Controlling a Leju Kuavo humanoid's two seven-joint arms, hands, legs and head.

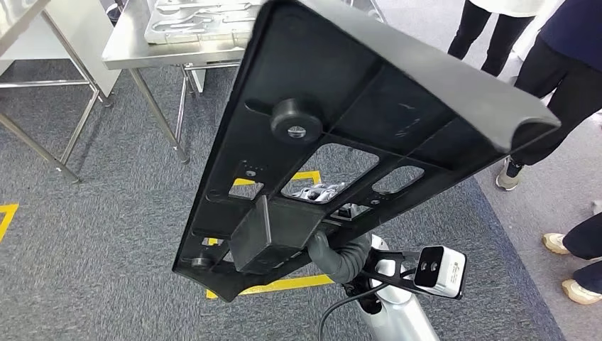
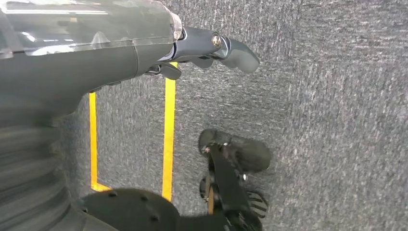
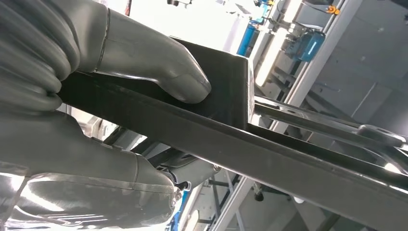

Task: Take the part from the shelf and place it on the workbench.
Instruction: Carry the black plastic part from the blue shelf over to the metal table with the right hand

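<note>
A large flat black plastic part (image 1: 369, 92) with ribs, cut-outs and a round knob hangs tilted close in front of my head, over the carpet. My right hand (image 1: 339, 254) grips it from below near its boxy block. In the right wrist view that hand (image 3: 120, 53) clamps the part (image 3: 231, 139), the thumb pressed on the block's face. The steel workbench (image 1: 135, 44) stands at the far left, beyond the part. My left hand (image 2: 211, 47) hangs over the floor, thumb out, holding nothing.
A moulded metal tray (image 1: 199, 21) with metal pieces lies on the workbench. A second steel table (image 1: 21, 21) stands at the far left. People (image 1: 561, 85) stand at the right on the grey floor. Yellow tape lines (image 1: 284, 284) mark the carpet.
</note>
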